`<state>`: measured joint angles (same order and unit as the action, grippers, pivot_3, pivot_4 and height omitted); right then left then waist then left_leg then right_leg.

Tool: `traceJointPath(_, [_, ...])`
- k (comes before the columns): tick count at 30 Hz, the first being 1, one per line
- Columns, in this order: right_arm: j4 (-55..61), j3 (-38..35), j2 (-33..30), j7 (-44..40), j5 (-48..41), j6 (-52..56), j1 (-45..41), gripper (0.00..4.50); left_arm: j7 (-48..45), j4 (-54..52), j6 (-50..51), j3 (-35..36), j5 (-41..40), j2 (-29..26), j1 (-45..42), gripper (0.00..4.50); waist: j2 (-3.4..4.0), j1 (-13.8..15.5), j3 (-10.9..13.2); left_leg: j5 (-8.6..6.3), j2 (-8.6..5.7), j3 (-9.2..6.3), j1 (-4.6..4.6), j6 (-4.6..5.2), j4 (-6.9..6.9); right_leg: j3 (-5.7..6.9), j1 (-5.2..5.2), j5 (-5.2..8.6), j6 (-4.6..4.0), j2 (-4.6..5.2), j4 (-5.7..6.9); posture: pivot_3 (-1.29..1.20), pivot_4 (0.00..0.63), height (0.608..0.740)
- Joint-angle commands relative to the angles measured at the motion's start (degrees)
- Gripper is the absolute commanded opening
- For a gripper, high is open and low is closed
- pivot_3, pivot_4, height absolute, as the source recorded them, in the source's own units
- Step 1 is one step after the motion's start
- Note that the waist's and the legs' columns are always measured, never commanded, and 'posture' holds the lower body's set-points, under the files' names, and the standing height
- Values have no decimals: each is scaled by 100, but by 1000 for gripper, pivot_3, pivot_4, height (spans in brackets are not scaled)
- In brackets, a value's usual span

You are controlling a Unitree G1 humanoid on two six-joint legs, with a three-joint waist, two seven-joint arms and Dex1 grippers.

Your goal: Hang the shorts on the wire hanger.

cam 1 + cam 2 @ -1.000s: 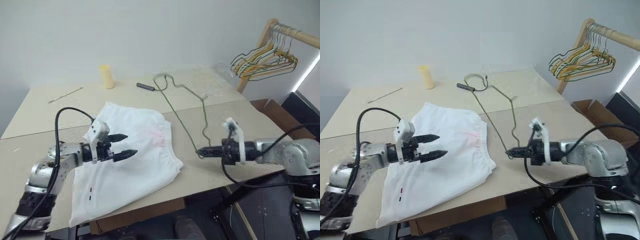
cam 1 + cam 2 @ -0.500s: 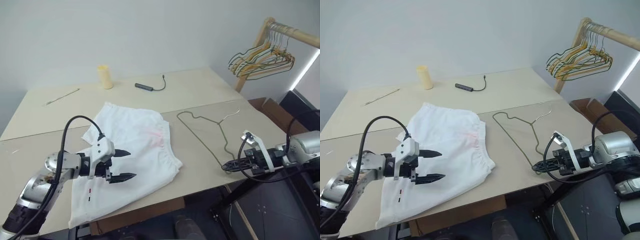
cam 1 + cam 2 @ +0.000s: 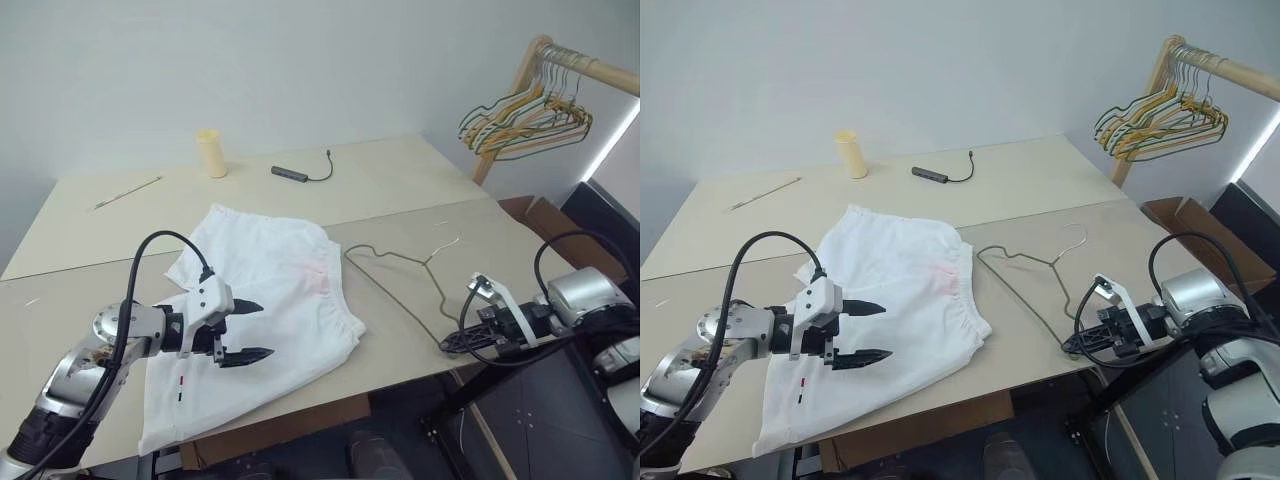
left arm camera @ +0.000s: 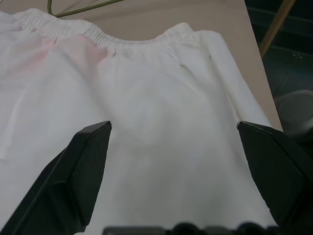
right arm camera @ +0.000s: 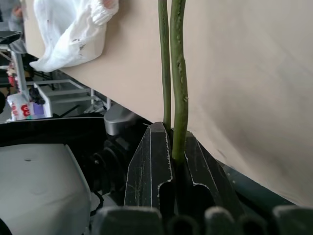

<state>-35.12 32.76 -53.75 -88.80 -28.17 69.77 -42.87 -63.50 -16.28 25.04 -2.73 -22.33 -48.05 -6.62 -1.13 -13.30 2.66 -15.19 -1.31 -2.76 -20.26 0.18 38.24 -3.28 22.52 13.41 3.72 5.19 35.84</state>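
Probably a lab or test room: bare white walls, plain table, wooden rack with hangers.

The left end effector covers part of the large white fabric shorts, whose near hem drops past the beige table edge. The thin olive-grey wire hanger has one corner hidden inside the right end effector. A small dark object, possibly a cable adapter, is too small to identify.

Yellow cup at table back, dark adapter w/ cable, thin stick, coloured hangers on wooden rack
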Motion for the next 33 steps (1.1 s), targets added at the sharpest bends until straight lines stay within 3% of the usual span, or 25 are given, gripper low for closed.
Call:
traceJointPath(1, [66, -60, -11, -370, -86, -272, -73, 0, 13, -121, -67, 94, 12, -57, -76, 4474, 0, -3, 0, 0, 1, 0, 1, 0, 0, 0, 0, 0, 0, -1, 1, -205, 0, 740])
traceJointPath(16, [-280, 759, 222, -370, -573, -698, -682, 0, 126, -209, -59, 64, 138, 59, -51, 4474, 1, -2, -1, 0, 0, -3, 2, 0, 3, 0, -1, -1, -2, 0, 4, -169, 0, 740])
traceJointPath(26, [-650, 1760, 395, -370, -1011, -863, -1340, 0, 368, -414, -200, 0, 462, 5, 164, 4474, 1, 148, -1, -1, -4, -9, 0, 0, 4, 2, 4, -27, -43, 3, 8, -124, 0, 740])
traceJointPath(29, [-748, 2123, 416, -370, -1136, -961, -1556, 0, 364, -583, -83, 133, 243, 66, 224, 4474, 2, 184, -1, -1, -4, -9, -1, 0, 4, 1, 8, -28, -46, 2, 11, -113, 0, 740])
traceJointPath(33, [-1526, 2265, 907, -370, -841, -1151, -1882, 0, 440, -562, -117, 102, 322, 79, 223, 4474, 3, 216, -1, -1, -3, -9, 2, 0, 4, 1, 8, -30, -48, 0, 12, -111, 0, 740])
